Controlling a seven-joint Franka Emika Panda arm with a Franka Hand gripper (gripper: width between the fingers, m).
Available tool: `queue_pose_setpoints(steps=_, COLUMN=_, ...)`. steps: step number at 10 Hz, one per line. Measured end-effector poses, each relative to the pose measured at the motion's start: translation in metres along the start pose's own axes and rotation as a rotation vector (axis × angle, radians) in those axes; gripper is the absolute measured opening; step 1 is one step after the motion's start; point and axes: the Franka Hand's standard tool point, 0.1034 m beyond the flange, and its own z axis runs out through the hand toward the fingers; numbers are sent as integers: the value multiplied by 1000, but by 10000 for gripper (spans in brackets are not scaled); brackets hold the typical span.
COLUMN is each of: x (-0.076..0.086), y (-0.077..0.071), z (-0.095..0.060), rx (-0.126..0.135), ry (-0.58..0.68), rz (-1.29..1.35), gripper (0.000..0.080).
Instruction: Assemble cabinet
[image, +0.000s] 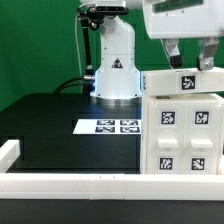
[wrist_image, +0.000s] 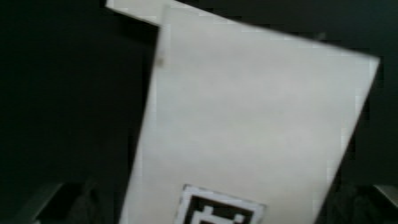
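- Locate the cabinet (image: 186, 135) at the exterior view's right, standing on the black table (image: 50, 125). Its facing side carries four black-and-white tags (image: 168, 118) in a two-by-two grid.
- Note one more tag (image: 187, 82) on the cabinet's upper part, directly under the gripper.
- Find the gripper (image: 188, 55) above the cabinet's top. Its jaws are spread wide, one to each side of the upper tag, and they grasp nothing.
- Confirm this in the wrist view. A white panel (wrist_image: 249, 120) runs tilted through the frame, with a tag (wrist_image: 222, 212) partly cut off at its edge. The dark fingers (wrist_image: 45, 205) sit out at the corners, with a dark gap between them and the panel.
- You cannot tell from the wrist view which face of the cabinet this panel is.
- Observe the marker board (image: 110, 126) lying flat on the table, just beside the cabinet on the exterior view's left.
- Observe the arm's base (image: 112, 65) behind the marker board.
- A white rail (image: 60, 183) borders the near edge of the table.
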Motion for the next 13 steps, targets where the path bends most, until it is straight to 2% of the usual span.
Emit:
queue_pose_setpoints(steps=1, x=-4, y=-3, z=-2, rx=-7, ry=-8, rz=-135, gripper=649)
queue_pose_setpoints(steps=4, x=-2, y=-2, z=-1, rx=-5, ry=-7, rz=-355, gripper=649)
queue_pose_setpoints(steps=6, x=-4, y=-3, z=-6, rx=-9, ry=-16, rz=-636, gripper=649)
queue_pose_setpoints(steps=7, x=-5, y=-6, z=-8, rx=-13, ry=-10, rz=-842, gripper=649)
queue_pose_setpoints(steps=8, x=-11, y=-7, z=-7, rx=-31, ry=-10, rz=-1014, gripper=649)
queue_pose_setpoints(steps=9, x=-14, y=-8, z=-6, rx=-31, ry=-13, rz=-1105, gripper=649)
queue_pose_setpoints(steps=12, x=-9, y=-7, z=-6, rx=-34, ry=-14, rz=-1311, gripper=649)
queue_pose_setpoints(steps=13, x=-8, y=-7, z=-6, rx=-52, ry=-6, rz=-1430, gripper=649)
